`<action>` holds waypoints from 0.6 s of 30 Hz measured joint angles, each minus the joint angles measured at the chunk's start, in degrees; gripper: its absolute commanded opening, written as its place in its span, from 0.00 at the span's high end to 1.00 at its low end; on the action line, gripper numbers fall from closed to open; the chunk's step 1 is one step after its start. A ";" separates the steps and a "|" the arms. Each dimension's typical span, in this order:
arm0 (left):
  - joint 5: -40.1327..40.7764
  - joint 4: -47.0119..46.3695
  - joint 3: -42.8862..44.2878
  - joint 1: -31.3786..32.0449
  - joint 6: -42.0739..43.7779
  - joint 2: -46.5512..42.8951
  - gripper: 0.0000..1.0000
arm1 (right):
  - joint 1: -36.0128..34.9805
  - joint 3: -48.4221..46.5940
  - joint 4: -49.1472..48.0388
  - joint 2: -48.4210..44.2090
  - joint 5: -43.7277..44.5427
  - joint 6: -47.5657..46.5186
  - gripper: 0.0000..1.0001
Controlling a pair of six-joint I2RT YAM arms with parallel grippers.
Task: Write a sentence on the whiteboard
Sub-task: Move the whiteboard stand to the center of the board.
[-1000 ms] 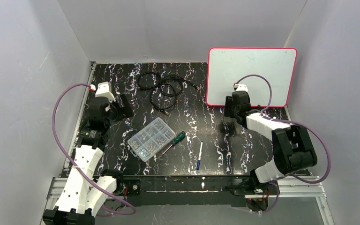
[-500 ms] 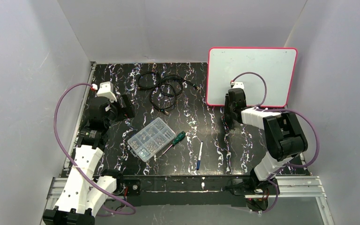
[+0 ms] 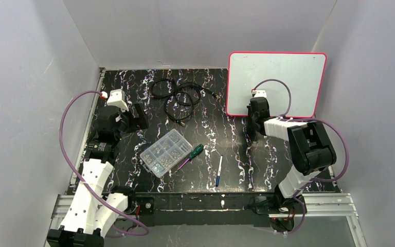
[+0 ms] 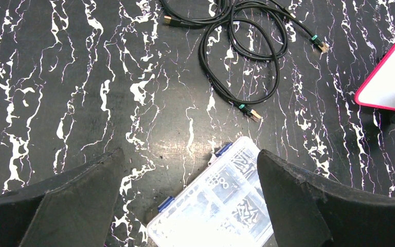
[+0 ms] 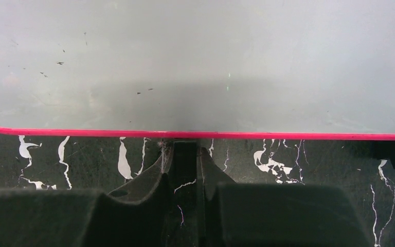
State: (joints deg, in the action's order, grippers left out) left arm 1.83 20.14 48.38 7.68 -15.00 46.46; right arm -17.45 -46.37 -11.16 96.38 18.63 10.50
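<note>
**Q:** What is at the left?

**A:** My left fingers are released and spread wide above the counter, a black surface veined with white. In the wrist view, a clear compartment box of small parts lies on the counter in the gap between them, touching neither.

**Q:** And toward the middle?

**A:** Beyond the box, coiled black cables lie near the far edge. Just right of the box lies a green-handled screwdriver. Right of that, apart from it and nearer my bases, lies a marker pen.

**Q:** And the right side?

**A:** My right fingers are clenched close, with only a narrow dark slot between them. Their tips reach the near pink-red frame of the whiteboard. I cannot tell whether they pinch anything.

**Q:** Where is the board?

**A:** It is at the far right corner of the counter. In the overhead view its upper edge lies past the counter's back edge, against the grey wall. It leans rather than lying flat. Its glossy face has a few tiny dark specks.
</note>
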 measured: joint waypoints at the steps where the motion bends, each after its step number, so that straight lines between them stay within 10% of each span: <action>1: -0.04 0.00 0.00 0.00 0.00 0.00 0.01 | -0.07 0.04 -0.09 -0.02 0.04 -0.15 0.99; 18: -1.01 -0.02 -0.02 0.00 0.04 0.00 0.01 | -10.73 7.06 0.70 -7.56 2.36 3.69 0.99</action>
State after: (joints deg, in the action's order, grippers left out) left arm 0.82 20.12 48.36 7.68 -14.96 46.46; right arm -28.18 -39.31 -10.46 88.82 20.99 14.20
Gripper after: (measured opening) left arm 0.992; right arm 0.239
